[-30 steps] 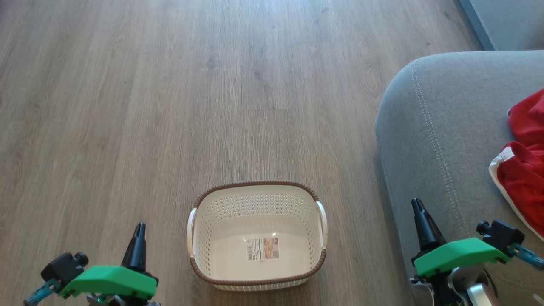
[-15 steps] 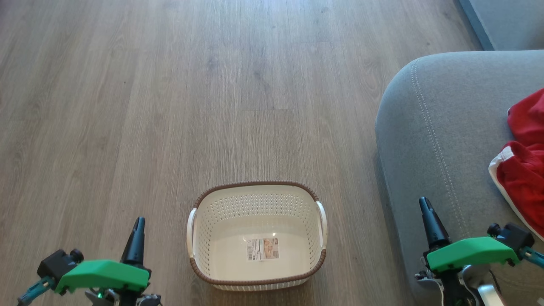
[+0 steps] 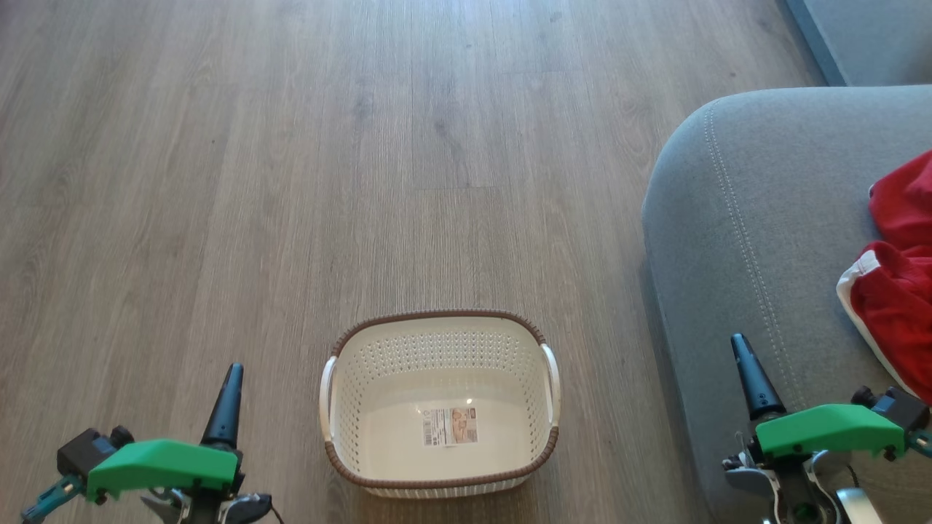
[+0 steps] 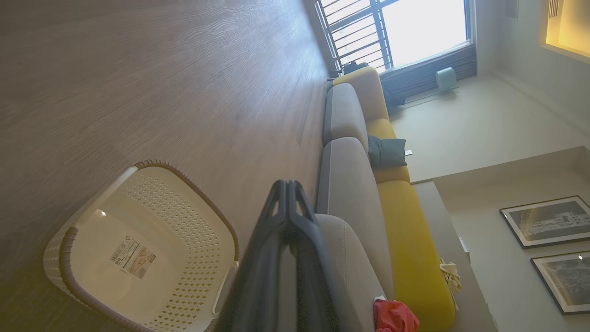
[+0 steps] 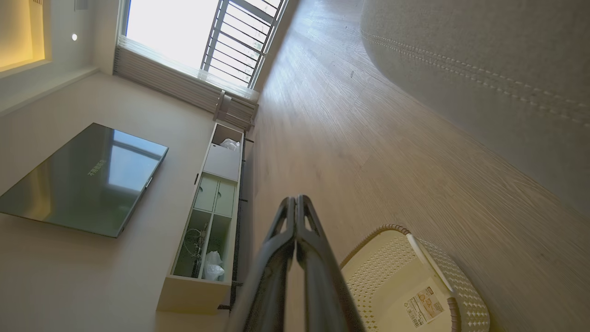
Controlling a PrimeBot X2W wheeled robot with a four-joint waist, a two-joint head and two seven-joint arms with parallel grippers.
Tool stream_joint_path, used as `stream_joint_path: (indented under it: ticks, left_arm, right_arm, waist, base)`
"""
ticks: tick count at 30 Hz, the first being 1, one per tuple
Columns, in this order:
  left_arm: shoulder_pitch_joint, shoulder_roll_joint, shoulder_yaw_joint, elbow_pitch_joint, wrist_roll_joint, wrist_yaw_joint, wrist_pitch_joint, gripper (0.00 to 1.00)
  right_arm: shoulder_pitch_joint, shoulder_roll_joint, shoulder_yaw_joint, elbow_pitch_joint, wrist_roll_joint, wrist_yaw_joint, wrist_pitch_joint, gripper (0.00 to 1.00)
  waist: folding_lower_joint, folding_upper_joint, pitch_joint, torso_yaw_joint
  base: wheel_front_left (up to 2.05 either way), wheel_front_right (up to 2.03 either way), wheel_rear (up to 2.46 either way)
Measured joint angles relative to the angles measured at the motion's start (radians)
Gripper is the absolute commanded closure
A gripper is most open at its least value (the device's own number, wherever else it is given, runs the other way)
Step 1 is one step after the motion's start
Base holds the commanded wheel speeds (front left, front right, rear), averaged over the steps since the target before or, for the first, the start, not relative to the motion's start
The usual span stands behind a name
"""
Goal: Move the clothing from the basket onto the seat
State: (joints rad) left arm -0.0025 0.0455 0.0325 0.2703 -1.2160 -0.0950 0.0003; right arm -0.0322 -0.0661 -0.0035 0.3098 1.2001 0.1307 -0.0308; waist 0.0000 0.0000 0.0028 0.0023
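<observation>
head view: basket (image 3: pixel 437 349) on floor (image 3: pixel 291 182) beside seat (image 3: pixel 764 218) bearing clothing (image 3: pixel 895 298); wrist views: left gripper (image 4: pixel 286 182), right gripper (image 5: pixel 295 198) fingers pressed together.

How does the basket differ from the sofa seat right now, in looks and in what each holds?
The basket is cream perforated plastic with a brown rim; the seat is grey fabric with light stitching. The basket holds only a label sticker; the seat carries the red clothing. The basket stands on the wood floor and looks smaller than the seat beside it. Both have rounded corners.
</observation>
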Motion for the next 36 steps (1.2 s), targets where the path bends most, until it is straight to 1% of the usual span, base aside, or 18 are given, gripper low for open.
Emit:
stream_joint_path:
  ticks: [14, 36]
  left_arm:
    - [-0.023, -0.001, 0.016, 0.003, -0.154, -0.014, 0.044, 1.0]
    - [-0.045, -0.002, 0.039, 0.004, -0.372, -0.026, 0.105, 1.0]
  right_arm:
    - [-0.004, 0.0, -0.037, -0.012, 0.174, 0.0, 0.047, 1.0]
    - [-0.024, 0.0, -0.09, -0.026, 0.412, 0.0, 0.107, 1.0]
  waist:
    - [0.0, 0.0, 0.0, -0.001]
    - [0.0, 0.0, 0.0, -0.002]
  base:
    - [0.0, 0.0, 0.0]
    - [0.0, 0.0, 0.0]
